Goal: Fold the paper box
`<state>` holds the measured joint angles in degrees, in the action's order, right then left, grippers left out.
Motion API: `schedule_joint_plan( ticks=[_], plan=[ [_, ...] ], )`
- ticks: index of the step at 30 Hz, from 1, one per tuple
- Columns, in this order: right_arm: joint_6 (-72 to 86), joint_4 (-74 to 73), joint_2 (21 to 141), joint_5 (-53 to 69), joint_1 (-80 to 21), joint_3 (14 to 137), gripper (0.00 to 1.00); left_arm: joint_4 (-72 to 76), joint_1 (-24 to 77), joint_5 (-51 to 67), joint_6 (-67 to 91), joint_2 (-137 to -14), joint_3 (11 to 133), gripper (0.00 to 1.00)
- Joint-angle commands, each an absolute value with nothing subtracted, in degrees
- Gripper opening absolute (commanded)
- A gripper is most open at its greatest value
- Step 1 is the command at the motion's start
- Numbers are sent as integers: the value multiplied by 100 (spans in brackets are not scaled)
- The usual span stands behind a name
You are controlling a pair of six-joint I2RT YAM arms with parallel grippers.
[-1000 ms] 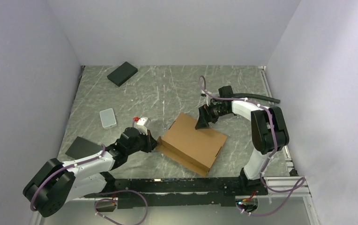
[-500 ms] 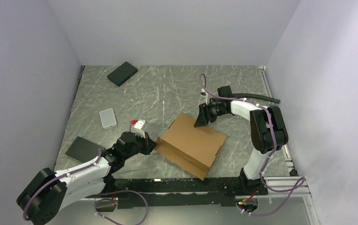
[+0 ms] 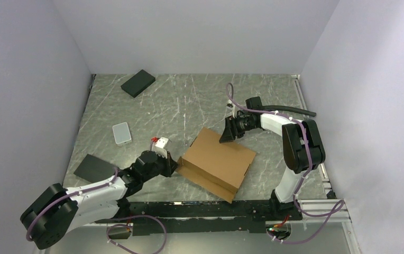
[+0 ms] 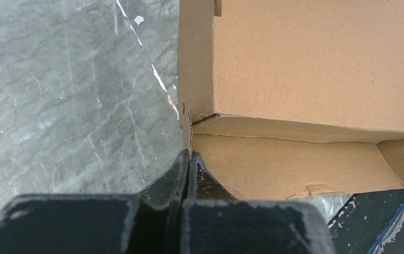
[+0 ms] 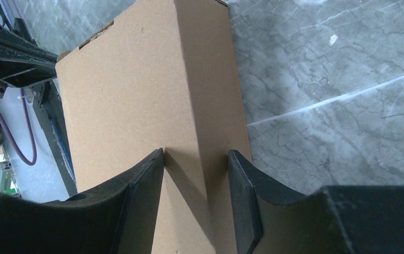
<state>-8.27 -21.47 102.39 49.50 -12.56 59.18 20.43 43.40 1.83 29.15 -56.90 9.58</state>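
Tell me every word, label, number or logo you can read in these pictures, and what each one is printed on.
No text can be read in any view.
paper box: plain brown cardboard, no print showing.
far black pad: blank.
near black pad: blank.
small pale rectangular item: no marking can be made out.
red-and-white part on the left arm's wrist: too small to read.

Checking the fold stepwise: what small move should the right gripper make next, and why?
Probably close the right gripper onto the paper box: its fingers straddle the far edge, grip unclear, with the shut left gripper at the near corner.
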Motion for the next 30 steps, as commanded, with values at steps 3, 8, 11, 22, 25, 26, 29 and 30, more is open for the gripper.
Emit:
schedule_joint_plan(
  ticks=[3,8,11,22,25,26,29,30],
  plan=[
    [-897,-1837,10361,4102,-1204,5836,49,2359,4620,11,2711,-5776,967,0],
    [-858,-1822,10362,4042,-1204,5827,47,2373,4819,-328,2614,-5897,1001,0],
    [-836,-1811,10362,3987,-1204,5819,47,2393,4976,-547,2569,-5977,1019,0],
    [-809,-1811,10367,3819,-1204,5810,43,2694,5398,-1229,2650,-5979,757,0],
    [-809,-1811,10363,3808,-1204,5807,42,2642,5450,-1333,2646,-5899,741,0],
    [-804,-1811,10369,3806,-1200,5809,42,2626,5465,-1372,2646,-5849,731,0],
    [-800,-1810,10371,3788,-1204,5801,41,2581,5512,-1437,2638,-5748,682,0],
    [-800,-1815,10380,3782,-1204,5801,41,2576,5523,-1445,2637,-5728,674,0]
  ],
)
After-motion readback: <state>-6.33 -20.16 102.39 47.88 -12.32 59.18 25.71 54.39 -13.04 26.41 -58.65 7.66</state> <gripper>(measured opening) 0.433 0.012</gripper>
